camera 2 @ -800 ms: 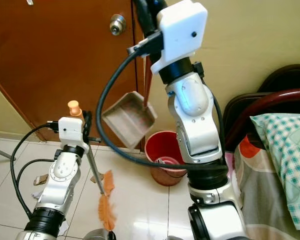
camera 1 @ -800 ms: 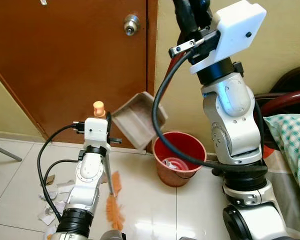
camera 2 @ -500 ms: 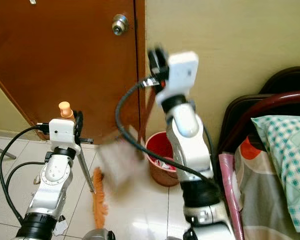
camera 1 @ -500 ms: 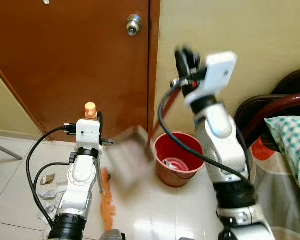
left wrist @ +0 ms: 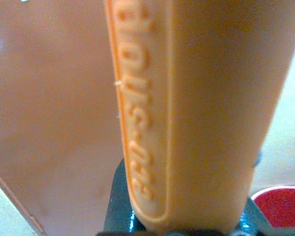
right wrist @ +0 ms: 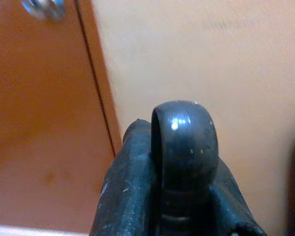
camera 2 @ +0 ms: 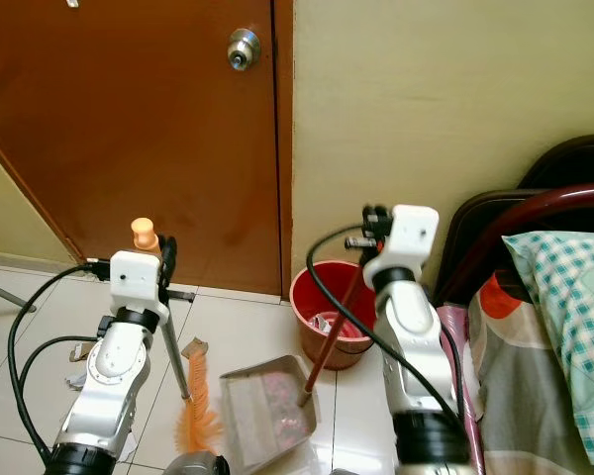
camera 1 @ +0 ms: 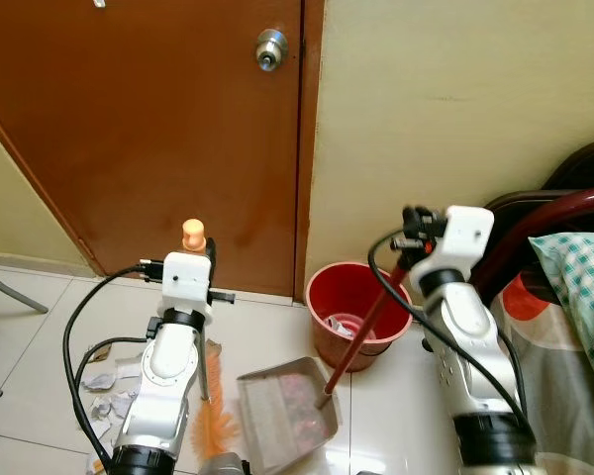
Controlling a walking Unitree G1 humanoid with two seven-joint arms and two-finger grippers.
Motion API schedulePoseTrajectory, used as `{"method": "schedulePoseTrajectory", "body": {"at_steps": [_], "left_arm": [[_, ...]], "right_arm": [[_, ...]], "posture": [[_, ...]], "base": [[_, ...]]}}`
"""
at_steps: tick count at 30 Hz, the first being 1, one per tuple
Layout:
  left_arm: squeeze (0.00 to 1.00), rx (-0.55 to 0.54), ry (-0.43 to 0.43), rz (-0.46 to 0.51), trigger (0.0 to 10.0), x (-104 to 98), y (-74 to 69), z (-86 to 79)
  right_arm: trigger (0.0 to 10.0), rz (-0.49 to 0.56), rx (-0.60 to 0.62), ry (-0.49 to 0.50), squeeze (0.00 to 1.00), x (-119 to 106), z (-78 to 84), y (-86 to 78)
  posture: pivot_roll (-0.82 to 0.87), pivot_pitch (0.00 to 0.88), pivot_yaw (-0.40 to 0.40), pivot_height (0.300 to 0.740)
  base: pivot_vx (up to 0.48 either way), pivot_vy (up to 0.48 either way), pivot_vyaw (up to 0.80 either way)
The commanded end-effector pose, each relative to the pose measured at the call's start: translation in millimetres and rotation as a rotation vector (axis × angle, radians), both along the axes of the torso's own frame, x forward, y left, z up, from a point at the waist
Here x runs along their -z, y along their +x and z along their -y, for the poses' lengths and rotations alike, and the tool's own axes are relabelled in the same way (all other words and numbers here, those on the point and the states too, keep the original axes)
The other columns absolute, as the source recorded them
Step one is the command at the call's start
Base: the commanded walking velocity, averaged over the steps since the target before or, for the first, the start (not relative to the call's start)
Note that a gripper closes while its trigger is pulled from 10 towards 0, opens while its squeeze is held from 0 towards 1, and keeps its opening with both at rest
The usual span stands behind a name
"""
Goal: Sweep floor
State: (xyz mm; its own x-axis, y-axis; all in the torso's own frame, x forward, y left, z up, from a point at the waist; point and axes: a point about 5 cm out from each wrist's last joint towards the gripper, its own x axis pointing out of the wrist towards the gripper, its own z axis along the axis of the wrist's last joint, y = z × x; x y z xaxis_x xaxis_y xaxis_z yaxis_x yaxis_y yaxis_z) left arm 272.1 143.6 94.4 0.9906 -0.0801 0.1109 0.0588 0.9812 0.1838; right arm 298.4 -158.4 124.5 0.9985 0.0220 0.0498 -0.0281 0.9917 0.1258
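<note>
Left gripper [camera 1: 200, 265] is pinching the broom handle [left wrist: 187, 113] just under its orange cap [camera 1: 192, 234], fingers pressed tight against the shaft; in the left wrist view the orange grip with raised lettering is sitting right between the fingers. Below this gripper the thin shaft is running down to the orange broom bristles [camera 1: 214, 432], which are resting on the white tile floor [camera 1: 386, 396]. Right gripper [camera 1: 413, 226] is clamping the dark red dustpan handle [camera 1: 361, 332] near its top end; the right wrist view is showing a rounded dark handle end [right wrist: 184, 142] held between the black fingers. From this gripper the handle is slanting down and toward the robot's left to the grey dustpan [camera 1: 285, 421], which is lying on the floor just beside the bristles, pinkish bits showing inside it. Red bucket [camera 1: 329, 297] is sitting below and just left of the right gripper, the handle crossing in front of it, some trash inside. Crumpled paper scraps [camera 1: 107, 381] are lying on the tiles to the left of the left arm. Brown door [camera 1: 148, 129] with a metal knob [camera 1: 270, 47] is standing beyond both grippers, and a checked cloth [camera 1: 584, 287] is lying off to the right of the right arm.
</note>
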Motion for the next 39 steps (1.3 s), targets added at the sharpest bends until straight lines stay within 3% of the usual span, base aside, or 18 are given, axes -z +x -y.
{"method": "schedulePoseTrajectory", "body": {"at_steps": [1, 5, 12, 19, 28, 34, 39], "left_arm": [[0.0, 0.011, -0.004, -0.004, 10.0, -1.7, -4.2, 0.5], [0.0, 0.004, -0.02, -0.026, 10.0, 2.2, -8.4, -2.1], [0.0, 0.013, -0.023, -0.043, 10.0, 3.6, -11.6, 0.5], [0.0, 0.022, -0.029, -0.061, 10.0, 5.8, -13.0, 1.6], [0.0, 0.014, -0.03, -0.063, 10.0, 5.3, -11.5, 0.0], [0.0, 0.031, -0.036, -0.051, 10.0, 3.9, -11.8, 1.1], [0.0, 0.049, -0.038, -0.029, 10.0, -1.4, -10.1, 0.9]], "right_arm": [[10.0, -0.027, 0.041, 0.016, 0.0, 6.8, 13.7, -6.6], [10.0, -0.092, 0.089, 0.059, 0.0, 20.9, 23.7, -17.3], [10.0, -0.101, 0.08, 0.043, 0.0, 26.3, 22.6, -24.3], [10.0, -0.135, 0.077, 0.034, 0.0, 35.7, 22.6, -29.6], [10.0, -0.139, 0.066, 0.014, 0.0, 37.0, 25.1, -26.4], [10.0, -0.115, 0.051, -0.018, 0.0, 33.1, 25.6, -22.8], [10.0, -0.058, 0.078, -0.098, 0.0, 23.3, 32.9, -16.5]], "posture": [[0.0, 0.0, -0.015, 0.74], [-0.01, 0.005, -0.015, 0.74], [-0.01, 0.002, -0.011, 0.74], [-0.01, 0.0, -0.008, 0.74], [-0.01, 0.0, -0.009, 0.74], [-0.01, 0.0, -0.013, 0.74], [-0.02, 0.0, -0.003, 0.74]], "base": [[0.0, 0.0, 0.0], [0.0, 0.0, -0.74], [-0.296, 0.0, -0.73], [-0.325, 0.0, 0.0], [-0.323, 0.0, 0.0], [0.0, 0.0, 0.0], [0.0, 0.0, 0.0]]}}
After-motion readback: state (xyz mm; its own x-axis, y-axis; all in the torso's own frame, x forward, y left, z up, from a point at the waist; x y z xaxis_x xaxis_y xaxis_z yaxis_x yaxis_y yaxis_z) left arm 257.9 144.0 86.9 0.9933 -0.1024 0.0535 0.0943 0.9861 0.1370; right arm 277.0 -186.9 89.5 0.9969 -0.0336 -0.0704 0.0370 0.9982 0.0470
